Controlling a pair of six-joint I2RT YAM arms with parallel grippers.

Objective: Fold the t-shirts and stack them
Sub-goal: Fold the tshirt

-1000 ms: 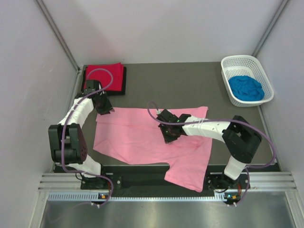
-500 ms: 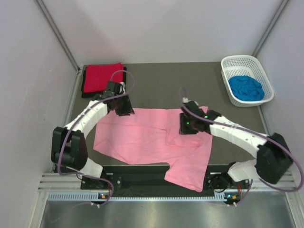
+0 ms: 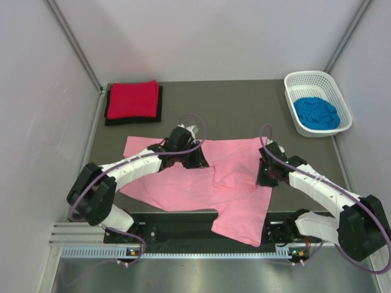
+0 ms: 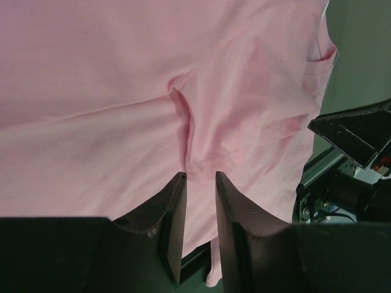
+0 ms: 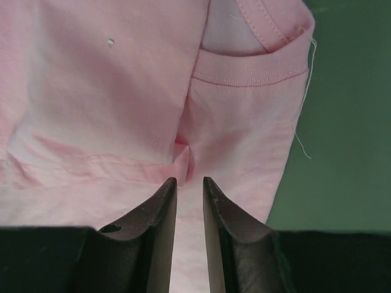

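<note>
The pink t-shirt [image 3: 177, 183] lies spread out (partly folded over mid-cloth), left of the basket [image 3: 317, 77] and nearer than it. The left gripper [image 4: 200, 178] and right gripper [image 5: 189, 180] are each part open and empty above it. The blue t-shirt [image 3: 316, 113] lies in the basket.

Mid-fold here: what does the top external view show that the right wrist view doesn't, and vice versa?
Only top external: the red t-shirt on the black t-shirt far left, the blue t-shirt in the basket, the left gripper. Only right wrist: the ribbed collar, a loose thread, the gap between the fingers of the right gripper. Both: the pink t-shirt on the dark table.
</note>
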